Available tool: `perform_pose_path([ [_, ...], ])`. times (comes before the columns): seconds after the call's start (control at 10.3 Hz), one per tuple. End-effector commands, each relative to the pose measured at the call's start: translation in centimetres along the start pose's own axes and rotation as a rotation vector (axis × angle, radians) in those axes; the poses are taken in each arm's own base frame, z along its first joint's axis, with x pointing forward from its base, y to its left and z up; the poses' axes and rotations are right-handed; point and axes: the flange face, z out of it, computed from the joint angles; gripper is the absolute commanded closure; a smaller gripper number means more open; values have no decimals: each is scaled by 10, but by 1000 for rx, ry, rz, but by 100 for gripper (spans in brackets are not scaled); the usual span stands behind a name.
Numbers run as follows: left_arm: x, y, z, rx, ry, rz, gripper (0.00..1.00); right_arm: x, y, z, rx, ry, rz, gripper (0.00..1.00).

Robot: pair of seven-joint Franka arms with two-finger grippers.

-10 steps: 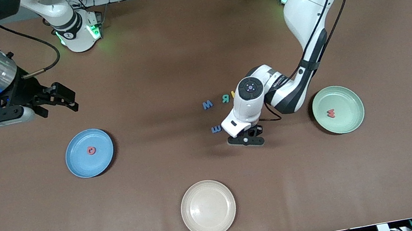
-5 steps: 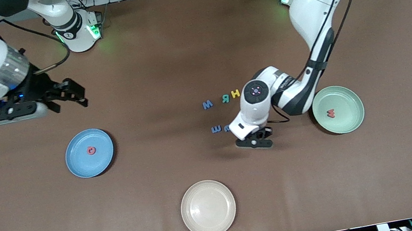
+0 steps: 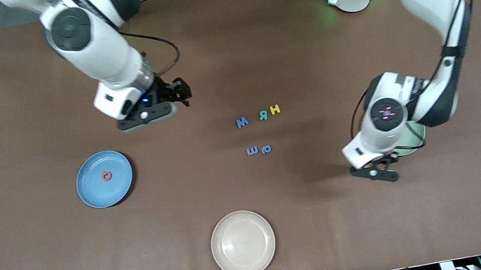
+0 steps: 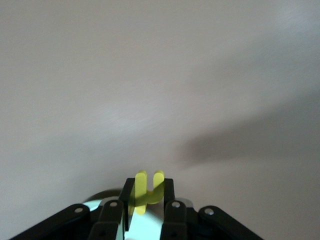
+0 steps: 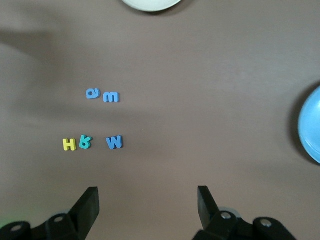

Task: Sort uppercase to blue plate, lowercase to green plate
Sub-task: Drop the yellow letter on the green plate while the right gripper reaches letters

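1. Dial as the front camera sees the table, 12 toward the bases. The left gripper point(image 3: 375, 171) is clamped tight on the yellow h point(image 4: 146, 196), which stands on edge between the pads.
2. It hangs just outside the 8 o'clock edge of the green plate point(image 3: 416, 142), and the arm hides most of that plate. The left wrist view shows pale plate surface only right under the jaws, so we judge it is still outside the rim.
3. Risk: if we release here, the h clips the rim or lands on the table. Move in toward plate centre first.
4. Risk: the foam is light and thin and may cling to a pad as the jaws part, then drop off-plate when the arm lifts.
5. The right gripper point(image 3: 181, 93) is wide open and empty, over bare table at 10 o'clock of the letters.
6. On the table: blue W point(image 3: 242, 122), teal R point(image 3: 263, 115) and yellow H point(image 3: 274, 109) in a row, with blue m point(image 3: 252, 151) and the blue g-like letter point(image 3: 266, 150) at 6 o'clock of them.
7. Risk: R and H sit just beside each other, so wide fingers may nudge or grab both.
8. The red G point(image 3: 106, 176) is on the blue plate point(image 3: 95, 197), at 9 o'clock of the letters.
9. Risk: both arms working the same cluster could clash.
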Motion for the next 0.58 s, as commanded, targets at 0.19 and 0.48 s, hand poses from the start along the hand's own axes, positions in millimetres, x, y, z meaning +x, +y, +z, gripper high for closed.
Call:
perform_pose_path([
  [0.19,-65,-31,30,-25,-86,-3,100,-4,-54,98,-19,58,-172,12],
  [0.48,-90,-41,51,-71,-130,-68,100,-19,-88,155,24,41,-138,13],
])
